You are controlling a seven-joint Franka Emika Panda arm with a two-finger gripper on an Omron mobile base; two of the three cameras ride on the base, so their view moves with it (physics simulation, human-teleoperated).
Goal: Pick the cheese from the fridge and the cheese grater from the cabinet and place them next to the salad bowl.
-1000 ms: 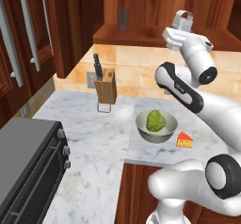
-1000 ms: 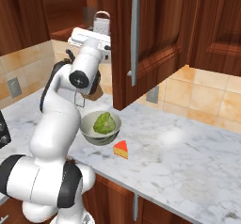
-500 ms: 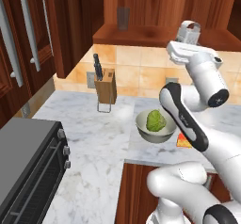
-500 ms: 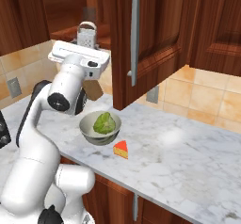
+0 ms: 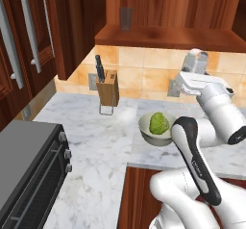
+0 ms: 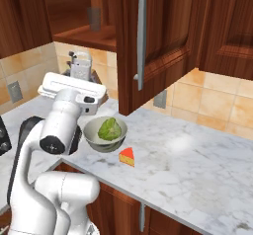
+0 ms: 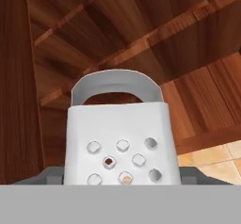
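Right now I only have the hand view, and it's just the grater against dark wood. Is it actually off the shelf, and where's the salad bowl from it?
Observer: Yes, it's off the shelf. The gripper holds the cheese grater upright in the air, below the cabinet niche.
Operator: And the bowl?
Observer: The salad bowl sits on the counter, lower down and to the grater's right in the right base view.
Operator: Is the cheese out yet?
Observer: The cheese lies on the counter close beside the bowl, on the side away from the grater.
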